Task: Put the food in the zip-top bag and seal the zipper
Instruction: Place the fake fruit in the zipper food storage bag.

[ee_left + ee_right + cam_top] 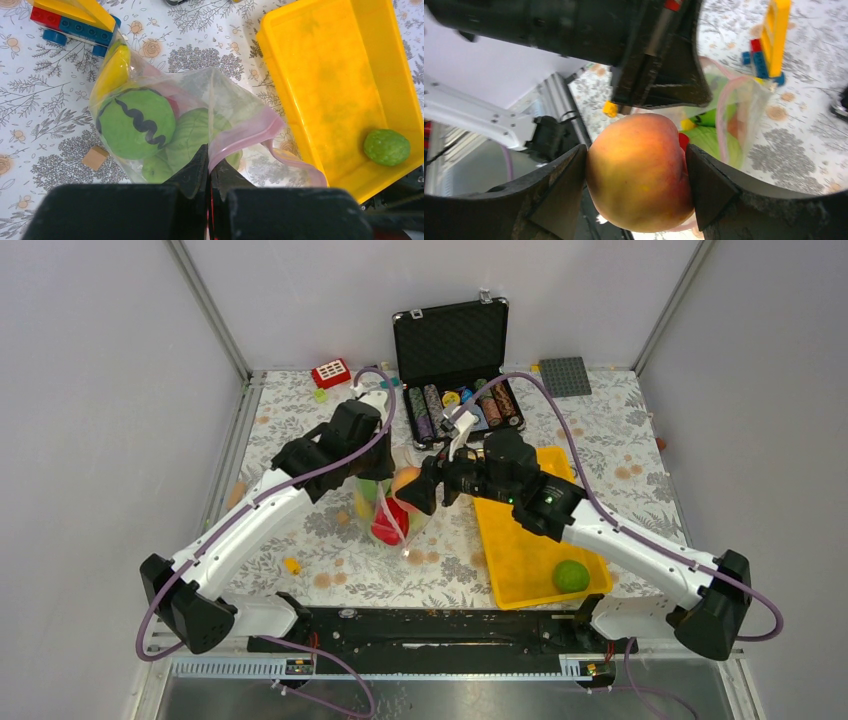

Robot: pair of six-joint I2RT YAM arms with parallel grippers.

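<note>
Peach (639, 172) hanging over zip-top bag (150, 100).
The right end effector (635, 155) is clasping it; the left end effector (209, 167) is pinching the bag's edge.

Bag (392, 510) w/ food (388, 522) sits left of tray (520, 540), chip case (450, 340) behind both, 1 fruit (571, 575) in tray
</note>
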